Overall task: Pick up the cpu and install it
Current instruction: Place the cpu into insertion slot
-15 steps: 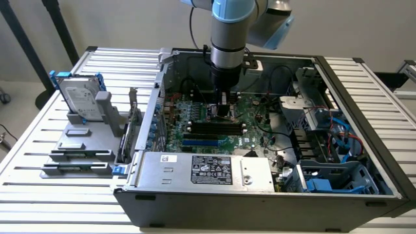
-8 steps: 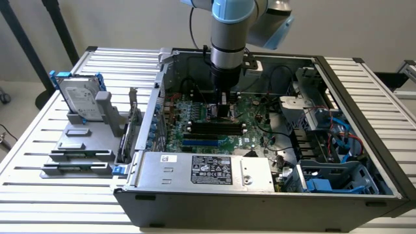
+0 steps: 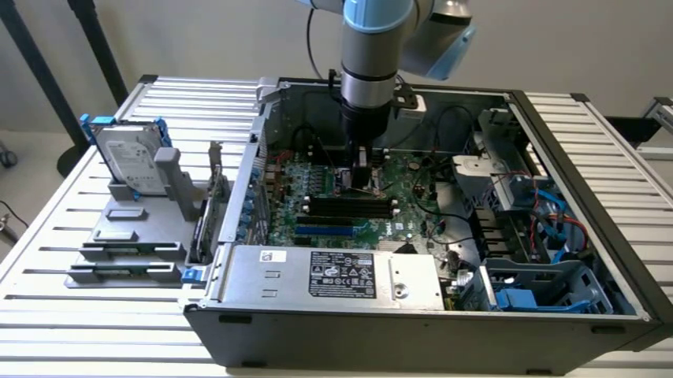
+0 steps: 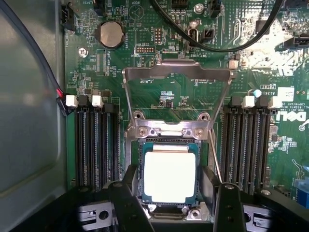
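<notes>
The cpu (image 4: 170, 175) sat flat in its socket on the green motherboard (image 4: 159, 96), silver top facing up, its green rim squared inside the socket frame. And there was the gripper (image 3: 364, 181), right over it, reaching straight down into the open computer case (image 3: 557, 161) on the end of the arm (image 3: 370, 63). Its jaws stood wide. The two black fingers (image 4: 126, 200) flanked the chip, one on each side, with a sliver of socket showing between each finger and the chip's edge, so nothing was pinched.

The metal load plate (image 4: 176, 77) stood swung up off the socket, hinged just beside the cpu, not clamped over it. Banks of black memory slots (image 4: 96, 145) ran on both sides of the socket.

Out on the slatted table (image 3: 63, 244), at the exterior view's left, the hard drive (image 3: 131, 161) in its blue bracket stood upright in a grey stand, well apart from the case. The labelled power-supply box (image 3: 336, 276) lay along the case's near wall.
</notes>
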`<state>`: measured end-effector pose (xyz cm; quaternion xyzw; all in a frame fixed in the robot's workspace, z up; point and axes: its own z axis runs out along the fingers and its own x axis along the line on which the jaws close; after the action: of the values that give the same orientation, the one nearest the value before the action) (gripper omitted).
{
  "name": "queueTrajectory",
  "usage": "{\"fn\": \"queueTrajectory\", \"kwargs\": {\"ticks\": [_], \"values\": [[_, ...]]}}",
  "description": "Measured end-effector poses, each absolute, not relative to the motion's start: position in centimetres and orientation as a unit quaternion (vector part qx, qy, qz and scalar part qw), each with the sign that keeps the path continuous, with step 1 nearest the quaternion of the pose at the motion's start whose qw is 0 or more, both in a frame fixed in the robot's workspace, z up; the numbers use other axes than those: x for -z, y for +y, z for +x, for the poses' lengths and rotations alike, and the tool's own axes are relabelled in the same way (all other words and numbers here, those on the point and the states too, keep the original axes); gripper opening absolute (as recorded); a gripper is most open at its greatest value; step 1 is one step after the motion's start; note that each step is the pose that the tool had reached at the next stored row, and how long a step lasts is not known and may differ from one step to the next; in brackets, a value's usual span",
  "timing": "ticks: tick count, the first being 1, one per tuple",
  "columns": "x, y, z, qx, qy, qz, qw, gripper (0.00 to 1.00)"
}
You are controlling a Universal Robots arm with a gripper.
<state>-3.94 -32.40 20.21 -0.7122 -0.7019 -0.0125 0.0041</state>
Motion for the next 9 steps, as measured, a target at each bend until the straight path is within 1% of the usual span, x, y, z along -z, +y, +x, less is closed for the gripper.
{"fn": "queueTrajectory", "kwargs": {"ticks": [6,7,8,9], "values": [[-20.98,-32.4,-4.02,0.012,-0.701,-0.713,0.004,0.63],[-21.07,-32.41,-4.1,0.012,-0.701,-0.713,0.004,0.61],[-21.14,-32.41,-4.18,0.012,-0.701,-0.713,0.004,0.55],[-21.21,-32.41,-4.27,0.012,-0.701,-0.713,0.004,0.55]]}}
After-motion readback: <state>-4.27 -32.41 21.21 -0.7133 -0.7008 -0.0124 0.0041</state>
